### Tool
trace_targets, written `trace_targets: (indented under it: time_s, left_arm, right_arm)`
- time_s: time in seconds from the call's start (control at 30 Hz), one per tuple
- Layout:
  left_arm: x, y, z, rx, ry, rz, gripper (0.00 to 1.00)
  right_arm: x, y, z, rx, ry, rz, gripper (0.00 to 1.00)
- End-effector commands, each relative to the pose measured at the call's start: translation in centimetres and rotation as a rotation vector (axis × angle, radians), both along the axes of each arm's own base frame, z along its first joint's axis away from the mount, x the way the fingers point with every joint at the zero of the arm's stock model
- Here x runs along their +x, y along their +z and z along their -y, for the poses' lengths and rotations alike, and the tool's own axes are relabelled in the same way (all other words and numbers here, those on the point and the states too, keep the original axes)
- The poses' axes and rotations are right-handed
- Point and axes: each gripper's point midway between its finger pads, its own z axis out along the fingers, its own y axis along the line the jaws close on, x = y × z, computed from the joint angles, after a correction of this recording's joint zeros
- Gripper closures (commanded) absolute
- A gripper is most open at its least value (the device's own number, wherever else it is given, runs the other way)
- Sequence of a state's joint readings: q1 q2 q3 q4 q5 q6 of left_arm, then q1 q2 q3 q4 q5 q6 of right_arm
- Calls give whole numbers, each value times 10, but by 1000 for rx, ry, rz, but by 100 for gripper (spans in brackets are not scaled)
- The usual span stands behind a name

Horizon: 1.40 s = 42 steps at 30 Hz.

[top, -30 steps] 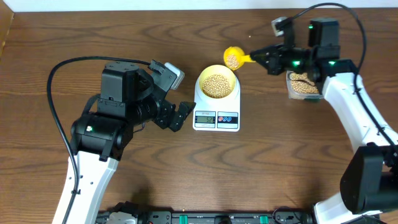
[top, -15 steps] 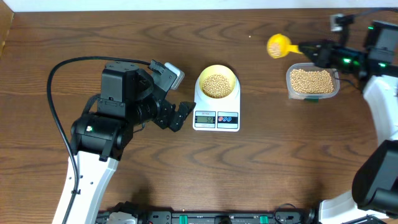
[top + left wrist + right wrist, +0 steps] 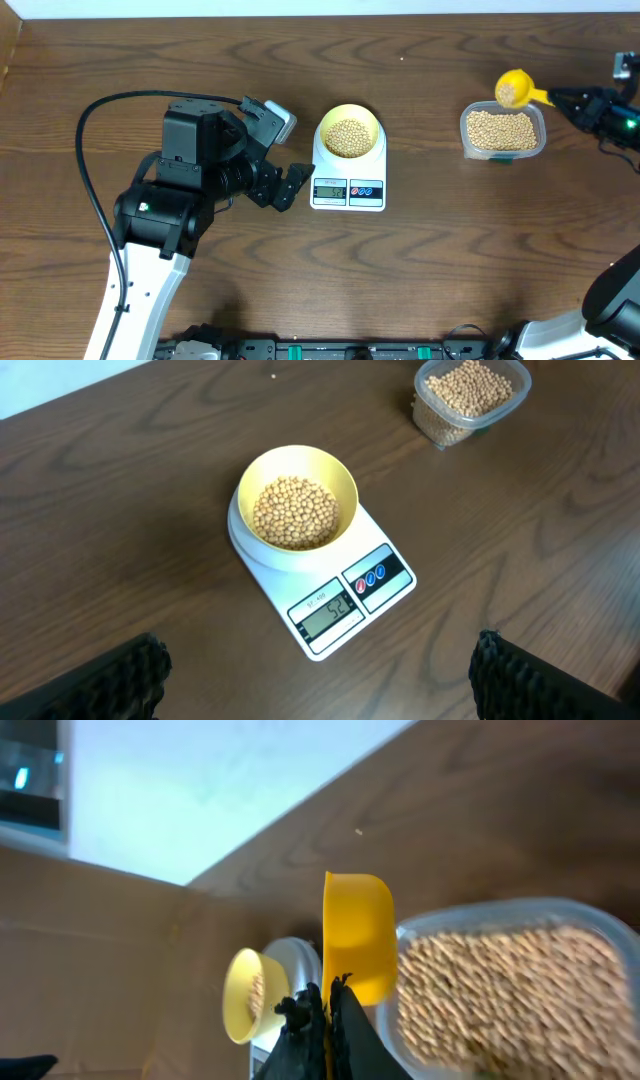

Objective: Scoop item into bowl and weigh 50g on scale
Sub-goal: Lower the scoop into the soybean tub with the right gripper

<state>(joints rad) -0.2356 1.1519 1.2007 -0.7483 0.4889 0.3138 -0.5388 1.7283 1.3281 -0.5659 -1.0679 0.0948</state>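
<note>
Yellow plastic is what the right gripper (image 3: 568, 98) has its jaws pressed shut on: the handle of a scoop (image 3: 512, 88), whose cup sits over the far edge of the clear tub (image 3: 503, 132) in the overhead view, though how high above it cannot be told. That arm is mostly cut off by the frame's right edge, with only its dark tip, a green light and part of its black-and-white lower arm showing. From above a few tan beans show inside the cup; in the right wrist view the scoop is seen edge-on, so its contents are hidden, and the tub beside it is blurred into a pale grainy mass. The beans (image 3: 347, 137) of the task lie heaped in the pale yellow bowl (image 3: 348, 118), which stands on the far half of the white scale (image 3: 348, 200) near the middle of the wooden table (image 3: 450, 260); the bowl covers that end of the platform. The scale's display is lit and reads 52. The left gripper (image 3: 320, 685) stands wide open and empty, just left of the scale; in its own camera only the two dark fingertips (image 3: 120, 678) show, cut off at the bottom corners.
</note>
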Motion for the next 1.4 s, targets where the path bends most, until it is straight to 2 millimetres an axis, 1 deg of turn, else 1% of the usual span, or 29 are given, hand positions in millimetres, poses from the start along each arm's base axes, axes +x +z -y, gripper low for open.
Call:
trace_targets:
  time_s: [0.0, 0.1, 0.27, 0.4, 0.5, 0.63, 0.67, 0.73, 0.83, 0.87, 0.97, 1.07, 1.17, 1.2, 1.33, 1.37]
  left_arm:
    - [0, -3, 0, -5, 0, -10, 2]
    - [0, -3, 0, -5, 0, -10, 2]
    - [0, -3, 0, -5, 0, -10, 2]
    - [0, -3, 0, -5, 0, -10, 2]
    - [0, -3, 0, -5, 0, -10, 2]
    - [0, -3, 0, -5, 0, -10, 2]
    - [0, -3, 0, -5, 0, -10, 2]
    - [0, -3, 0, -5, 0, -10, 2]
    - [0, -3, 0, -5, 0, -10, 3]
    - [0, -3, 0, -5, 0, -10, 2]
    - [0, -3, 0, -5, 0, -10, 2]
    - [0, -3, 0, -5, 0, -10, 2]
    - [0, -3, 0, -5, 0, -10, 2]
    - [0, -3, 0, -5, 0, -10, 2]
    - [0, -3, 0, -5, 0, -10, 3]
    - [0, -3, 0, -5, 0, -10, 2]
  right_arm:
    - [-4, -4, 4, -103, 23, 36, 99]
    - [-6, -4, 5, -158, 27, 47, 99]
    - [-8, 0, 5, -277, 76, 121, 99]
    - [-7, -7, 4, -416, 101, 123, 99]
    - [-6, -16, 0, -522, 141, 118, 99]
    - [-6, -32, -7, -712, 239, 118, 99]
    - [-4, -39, -8, -807, 272, 106, 99]
    - [-2, -45, -12, -927, 330, 105, 99]
    - [3, -49, -19, -1039, 391, 119, 99]
    - [7, -49, -25, -1090, 405, 125, 99]
    - [11, -49, -37, -1126, 426, 134, 99]
    - [11, -47, -46, -1125, 439, 147, 99]
    - [10, -37, -49, -1134, 432, 171, 99]
    - [9, -28, -49, -1137, 415, 185, 99]
    - [6, -7, -50, -1142, 373, 218, 99]
    - [5, 1, -51, -1129, 345, 228, 99]
